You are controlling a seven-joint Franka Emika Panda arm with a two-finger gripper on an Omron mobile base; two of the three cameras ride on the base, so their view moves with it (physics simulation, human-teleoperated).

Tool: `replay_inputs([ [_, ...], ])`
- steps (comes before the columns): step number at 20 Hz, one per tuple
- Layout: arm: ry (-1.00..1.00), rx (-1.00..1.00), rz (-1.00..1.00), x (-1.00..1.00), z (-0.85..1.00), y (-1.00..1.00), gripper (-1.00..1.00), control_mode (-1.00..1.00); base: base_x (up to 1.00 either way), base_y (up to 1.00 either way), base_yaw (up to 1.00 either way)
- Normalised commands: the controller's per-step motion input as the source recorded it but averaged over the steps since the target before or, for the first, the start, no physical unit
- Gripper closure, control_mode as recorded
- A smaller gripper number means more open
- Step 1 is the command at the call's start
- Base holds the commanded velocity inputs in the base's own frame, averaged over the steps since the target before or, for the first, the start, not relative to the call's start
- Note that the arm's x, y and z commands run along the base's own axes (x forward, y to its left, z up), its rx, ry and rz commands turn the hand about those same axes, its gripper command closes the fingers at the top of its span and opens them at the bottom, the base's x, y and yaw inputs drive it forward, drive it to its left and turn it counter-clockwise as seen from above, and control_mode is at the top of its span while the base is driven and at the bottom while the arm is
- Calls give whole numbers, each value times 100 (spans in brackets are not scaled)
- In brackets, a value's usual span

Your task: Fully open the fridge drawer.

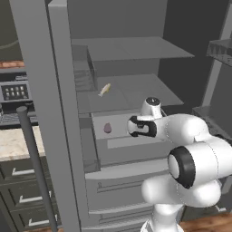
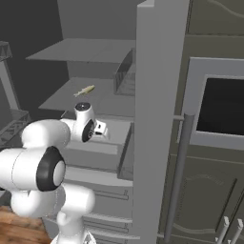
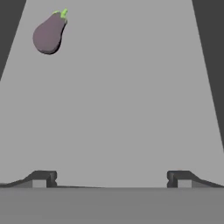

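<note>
A glossy white robot arm (image 1: 190,158) built of bulbous rounded segments, each joint ringed by a dark band with a grey disc face. A round grey cap tops the wrist. Behind the gripper (image 3: 112,178), two small dark fingertips (image 3: 43,177) have squared ends.

Fridge drawer (image 1: 118,123) front largely visible beside arm; tool (image 3: 111,178) tips barely visible.
</note>
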Motion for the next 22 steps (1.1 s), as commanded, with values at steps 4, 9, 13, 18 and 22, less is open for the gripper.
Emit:
replay_inputs([
  [4, 0, 0, -4, -100, -26, -27, -100, -100, 0, 0, 0],
  [9, 0, 0, -5, -100, -10, -19, -100, -100, 0, 0, 0],
  [13, 0, 0, -4, -100, 0, -12, -100, -100, 0, 0, 0],
  [18, 0, 0, -1, -82, 20, -2, -100, -100, 0, 0, 0],
  [22, -6, 1, 0, -46, 87, 0, -100, -100, 0, 0, 0],
])
